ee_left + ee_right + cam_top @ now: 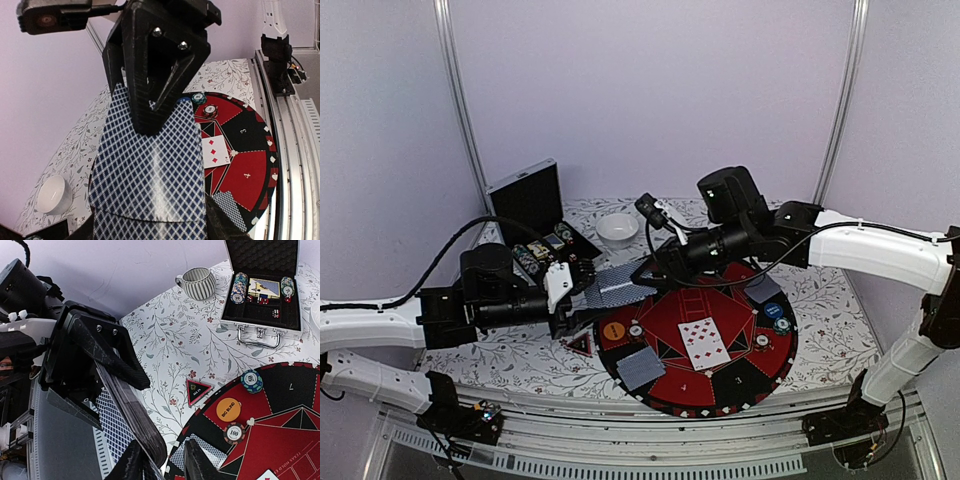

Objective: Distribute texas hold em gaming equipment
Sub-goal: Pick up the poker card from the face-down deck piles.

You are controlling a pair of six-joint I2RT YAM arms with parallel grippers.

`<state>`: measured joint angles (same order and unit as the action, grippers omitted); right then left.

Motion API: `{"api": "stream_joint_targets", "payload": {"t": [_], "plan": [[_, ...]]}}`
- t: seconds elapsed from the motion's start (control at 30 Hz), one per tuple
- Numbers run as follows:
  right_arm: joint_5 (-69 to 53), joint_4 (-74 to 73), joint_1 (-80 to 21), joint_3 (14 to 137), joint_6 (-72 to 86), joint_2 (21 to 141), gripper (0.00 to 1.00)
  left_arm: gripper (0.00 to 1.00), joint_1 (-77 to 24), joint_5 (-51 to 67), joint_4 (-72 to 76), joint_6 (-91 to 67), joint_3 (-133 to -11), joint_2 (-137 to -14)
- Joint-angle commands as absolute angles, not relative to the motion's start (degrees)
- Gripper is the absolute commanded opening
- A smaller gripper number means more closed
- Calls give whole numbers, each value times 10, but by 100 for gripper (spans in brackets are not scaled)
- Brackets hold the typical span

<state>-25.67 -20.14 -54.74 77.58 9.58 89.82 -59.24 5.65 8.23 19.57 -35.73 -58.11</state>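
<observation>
Grey-blue, diamond-patterned backs: a deck of playing cards, slightly fanned and backs up, is held above the surface at the left rim of the felt mat. Its near end is clamped by the left fingers, one to each side. Its far end is straddled by the right fingers, which are narrowly parted. In the left wrist view one black finger lies flat on the top card, and whether a card is actually pinched cannot be told. The mat is round, red and black, and lies on a floral-printed cloth. On the mat a face-up card with red diamond pips sits near the centre. A face-down card lies at the near left edge, and a second face-down card at the far right edge. An orange button disc, lettered BIG BLIND, is at the mat's left edge with a striped-edge poker chip just beside it. A blue button disc is at the right side, with one poker chip just beside it and another near. A small black-and-red triangular marker lies on the cloth just off the mat's left rim. An open silver case, black-lined, stands at the far left and holds chip stacks, dice and a card box. A white bowl sits near it at the far edge. A striped mug stands beside the case.
</observation>
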Motion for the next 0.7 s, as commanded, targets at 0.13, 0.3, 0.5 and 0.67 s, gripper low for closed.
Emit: {"api": "stream_joint_targets", "payload": {"t": [0.13,0.3,0.5,0.67], "plan": [[-220,-241,-538,775,93,863,23,52,-599,62,105,200,-363,-579],[-215,-264,-535,786,90,865,13,52,-599,59,105,201,-363,-578],[-201,-293,-531,793,87,860,3,52,-599,59,105,201,-363,-578],[-194,-311,-522,792,86,838,2,52,-599,61,105,199,-364,-579]]}}
